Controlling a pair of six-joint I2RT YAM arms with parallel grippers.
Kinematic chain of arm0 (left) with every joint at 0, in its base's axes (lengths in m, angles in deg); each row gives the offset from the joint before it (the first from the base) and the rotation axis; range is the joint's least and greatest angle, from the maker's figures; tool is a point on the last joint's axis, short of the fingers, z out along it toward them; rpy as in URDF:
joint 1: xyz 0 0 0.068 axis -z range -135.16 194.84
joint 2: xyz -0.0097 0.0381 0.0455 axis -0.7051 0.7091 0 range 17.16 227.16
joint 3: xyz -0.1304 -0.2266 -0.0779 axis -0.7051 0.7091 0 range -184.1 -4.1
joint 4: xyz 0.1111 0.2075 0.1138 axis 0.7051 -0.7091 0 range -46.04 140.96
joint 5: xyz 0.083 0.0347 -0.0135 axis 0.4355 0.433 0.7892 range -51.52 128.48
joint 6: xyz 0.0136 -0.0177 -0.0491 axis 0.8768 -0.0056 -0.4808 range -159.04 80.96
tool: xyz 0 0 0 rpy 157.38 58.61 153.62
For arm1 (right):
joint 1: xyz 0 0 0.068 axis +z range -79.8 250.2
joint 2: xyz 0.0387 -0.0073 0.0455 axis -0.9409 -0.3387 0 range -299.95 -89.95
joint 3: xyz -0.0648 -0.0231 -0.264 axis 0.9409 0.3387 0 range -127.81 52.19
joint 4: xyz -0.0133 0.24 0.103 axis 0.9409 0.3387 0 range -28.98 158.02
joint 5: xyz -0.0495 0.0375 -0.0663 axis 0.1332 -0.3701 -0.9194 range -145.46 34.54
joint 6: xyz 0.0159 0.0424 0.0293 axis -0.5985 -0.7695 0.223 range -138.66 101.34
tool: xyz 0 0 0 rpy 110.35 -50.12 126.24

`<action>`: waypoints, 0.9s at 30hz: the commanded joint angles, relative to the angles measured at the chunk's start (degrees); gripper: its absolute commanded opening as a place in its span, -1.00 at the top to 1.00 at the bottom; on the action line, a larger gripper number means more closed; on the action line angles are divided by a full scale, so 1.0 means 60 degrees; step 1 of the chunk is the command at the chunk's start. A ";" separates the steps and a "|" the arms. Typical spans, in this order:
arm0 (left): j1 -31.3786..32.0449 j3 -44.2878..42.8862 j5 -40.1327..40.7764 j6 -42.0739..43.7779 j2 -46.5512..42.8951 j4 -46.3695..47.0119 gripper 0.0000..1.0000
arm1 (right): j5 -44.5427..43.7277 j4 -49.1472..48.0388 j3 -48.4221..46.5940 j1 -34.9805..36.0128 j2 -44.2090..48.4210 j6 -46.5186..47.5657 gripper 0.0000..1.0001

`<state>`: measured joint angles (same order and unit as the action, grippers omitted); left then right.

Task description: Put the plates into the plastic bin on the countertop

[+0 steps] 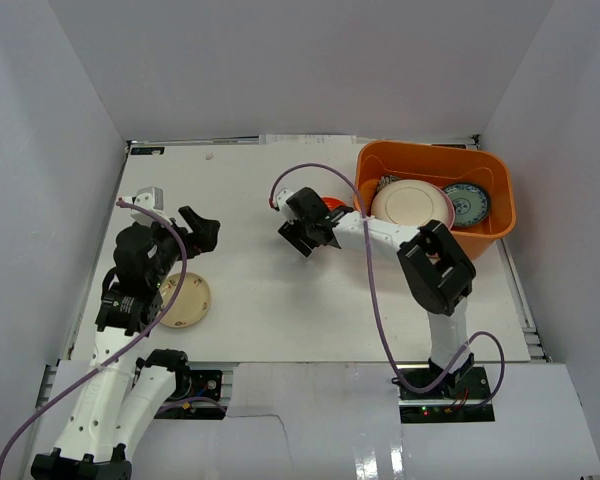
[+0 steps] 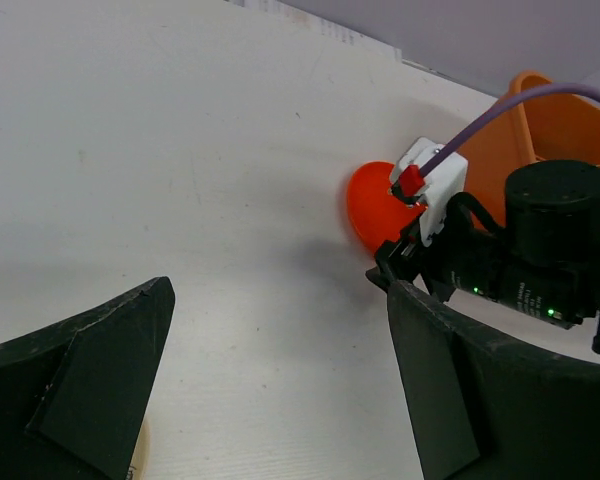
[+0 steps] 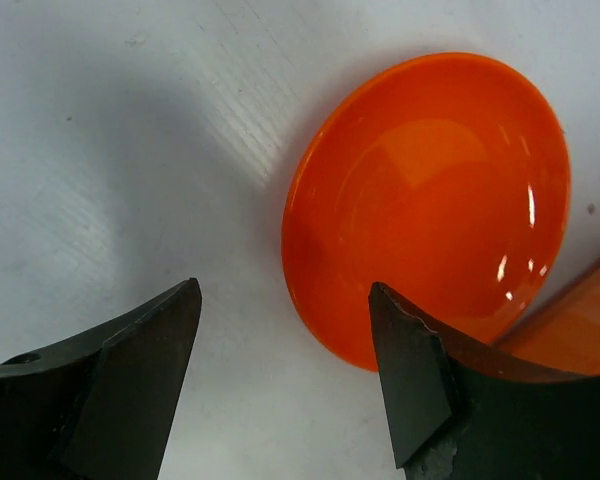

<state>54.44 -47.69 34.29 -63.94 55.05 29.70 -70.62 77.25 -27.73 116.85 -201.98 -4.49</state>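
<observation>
The orange plastic bin (image 1: 492, 232) stands at the back right of the countertop (image 1: 270, 300). In it lie a large pale round plate (image 1: 410, 205), a blue-green patterned plate (image 1: 468, 203) and a dark plate (image 1: 388, 183) half hidden under the pale one. A small orange-red plate (image 3: 430, 200) lies flat on the countertop just left of the bin (image 3: 580, 335). My right gripper (image 3: 283, 290) hovers open over its near edge, its right finger overlapping the rim. A round cream plate (image 1: 187, 300) lies at the left, and my left gripper (image 1: 196, 230) is open beyond it, holding nothing.
Pale walls close in the countertop on three sides. The right arm (image 2: 540, 255) with its purple cable reaches across the middle, in front of the orange-red plate (image 2: 368, 205) and the bin (image 2: 555, 125). A small grey-white speck (image 1: 152, 196) sits near the back edge, left of centre.
</observation>
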 commanded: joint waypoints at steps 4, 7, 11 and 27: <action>0.0025 -0.0264 0.0638 0.0035 -0.0104 -0.0383 -0.96 | -0.0813 -0.0448 -0.0903 -0.0012 -0.1132 0.0347 -0.11; 0.0025 -0.0293 0.1005 0.0049 -0.0119 -0.0412 -0.96 | -0.0799 -0.0697 -0.1064 0.0003 -0.1382 0.0391 0.51; -0.0004 -0.0352 0.1444 0.0049 -0.0221 -0.0515 -0.96 | -0.0740 -0.1195 -0.1007 0.0235 -0.1018 0.0494 0.85; -0.0019 -0.0044 0.0903 -0.0038 -0.0514 -0.0413 -0.96 | -0.2305 -0.2779 -0.0422 -0.0127 0.5545 0.0770 0.84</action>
<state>54.42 -47.71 40.98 -63.97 52.67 27.25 -76.30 59.67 -31.16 119.02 -169.02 -2.54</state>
